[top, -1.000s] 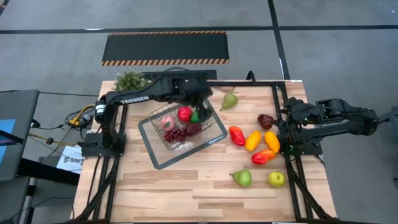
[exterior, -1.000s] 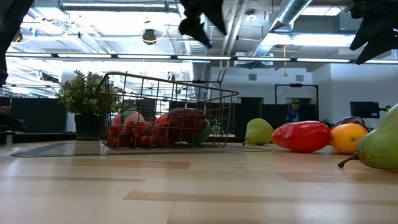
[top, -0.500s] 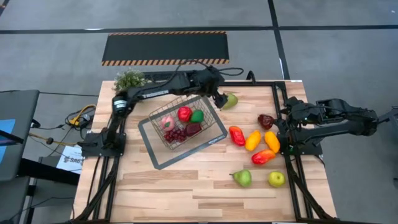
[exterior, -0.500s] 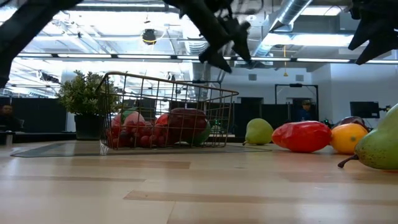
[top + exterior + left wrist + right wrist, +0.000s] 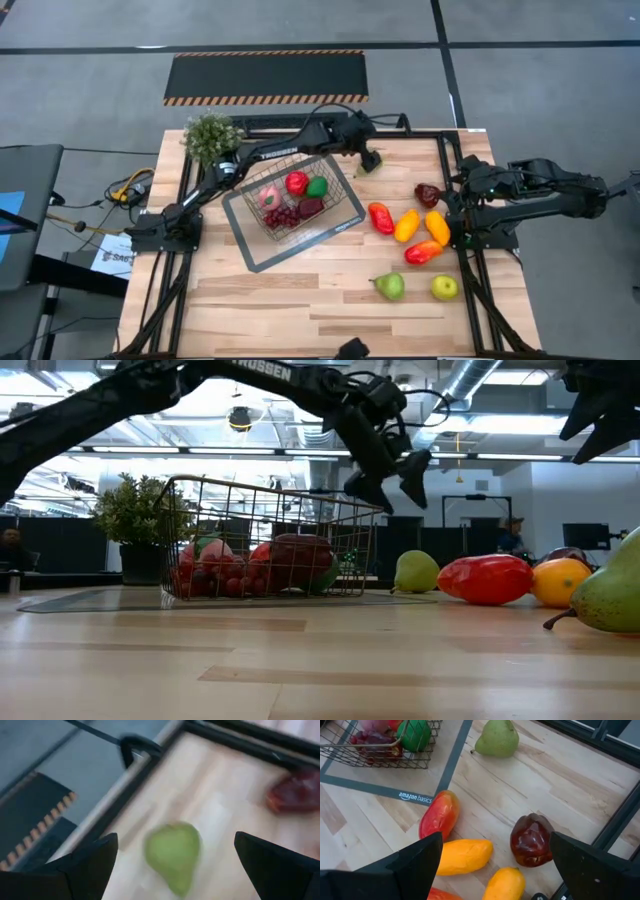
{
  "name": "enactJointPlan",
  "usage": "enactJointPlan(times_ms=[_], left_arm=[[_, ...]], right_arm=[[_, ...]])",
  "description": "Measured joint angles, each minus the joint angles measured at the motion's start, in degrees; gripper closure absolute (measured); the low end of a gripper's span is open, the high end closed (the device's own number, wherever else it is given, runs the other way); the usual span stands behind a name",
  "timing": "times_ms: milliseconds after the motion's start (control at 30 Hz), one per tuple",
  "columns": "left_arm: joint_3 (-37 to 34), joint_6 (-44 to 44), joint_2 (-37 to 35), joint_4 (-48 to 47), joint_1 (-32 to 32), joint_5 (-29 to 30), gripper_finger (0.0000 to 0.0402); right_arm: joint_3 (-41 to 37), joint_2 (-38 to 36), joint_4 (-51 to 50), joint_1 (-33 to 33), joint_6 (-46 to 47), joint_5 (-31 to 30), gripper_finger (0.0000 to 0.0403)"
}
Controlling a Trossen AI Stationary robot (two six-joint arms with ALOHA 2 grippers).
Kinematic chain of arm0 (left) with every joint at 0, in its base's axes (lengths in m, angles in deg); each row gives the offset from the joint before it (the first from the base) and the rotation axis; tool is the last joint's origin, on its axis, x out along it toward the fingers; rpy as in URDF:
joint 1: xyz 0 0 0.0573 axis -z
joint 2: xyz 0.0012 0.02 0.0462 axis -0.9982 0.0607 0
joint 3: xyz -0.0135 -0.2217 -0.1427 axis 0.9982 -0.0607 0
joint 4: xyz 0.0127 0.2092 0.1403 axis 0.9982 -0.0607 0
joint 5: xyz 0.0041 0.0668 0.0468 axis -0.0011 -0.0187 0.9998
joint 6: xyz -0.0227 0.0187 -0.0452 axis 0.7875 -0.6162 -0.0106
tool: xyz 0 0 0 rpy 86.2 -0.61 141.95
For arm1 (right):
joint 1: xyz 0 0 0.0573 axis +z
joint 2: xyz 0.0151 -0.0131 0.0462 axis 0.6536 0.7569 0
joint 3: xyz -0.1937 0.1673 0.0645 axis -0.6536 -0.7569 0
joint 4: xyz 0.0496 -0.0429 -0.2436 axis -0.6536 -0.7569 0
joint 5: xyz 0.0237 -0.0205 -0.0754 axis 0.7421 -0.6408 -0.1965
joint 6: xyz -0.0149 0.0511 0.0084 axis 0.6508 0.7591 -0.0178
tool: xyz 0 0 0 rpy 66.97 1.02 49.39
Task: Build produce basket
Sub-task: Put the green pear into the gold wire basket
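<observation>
The copper-coloured wire basket (image 5: 300, 198) stands on its grey tray (image 5: 250, 250) and holds red, green and pink pieces and dark grapes. A green pear (image 5: 371, 161) lies on the table by the basket's far right corner. My left gripper (image 5: 358, 148) is open and hovers just above this pear. In the left wrist view the pear (image 5: 172, 852) lies between the two fingers, apart from them. In the low view the left gripper (image 5: 392, 478) is above the pear (image 5: 417, 572). My right gripper (image 5: 462, 181) is open and waits above the table's right edge, over the dark red pepper (image 5: 531, 840).
Loose produce lies right of the basket: the dark red pepper (image 5: 428, 194), a red piece (image 5: 380, 217), two orange pieces (image 5: 406, 225) (image 5: 437, 227), another red piece (image 5: 423, 251), a green pear (image 5: 390, 286) and a yellow-green apple (image 5: 444, 287). A potted plant (image 5: 210, 130) stands at the far left.
My left gripper has gone from above the basket toward the table's right and far edges, and down, until it is over the green pear. The produce and the basket have stayed where they were.
</observation>
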Motion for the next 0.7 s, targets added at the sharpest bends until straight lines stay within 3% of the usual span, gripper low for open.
enactJointPlan(times_ms=[100, 300, 700], left_arm=[[0.1, -0.5, 0.8, -0.8, -1.1, 0.9, 0.0014], [0.3, -1.2, 3.3, 7.0, -1.5, 0.0, 0.0014], [-0.3, 0.5, 7.9, 6.8, -0.5, -3.5, 0.0014]], right_arm=[[0.0, 0.0, 0.0, 0.0, 0.0, 0.0, 0.0017], [0.0, 0.0, 0.0, 0.0, 0.6, 0.0, 0.0017], [0.0, 0.0, 0.0, 0.0, 1.1, 0.0, 0.0017]])
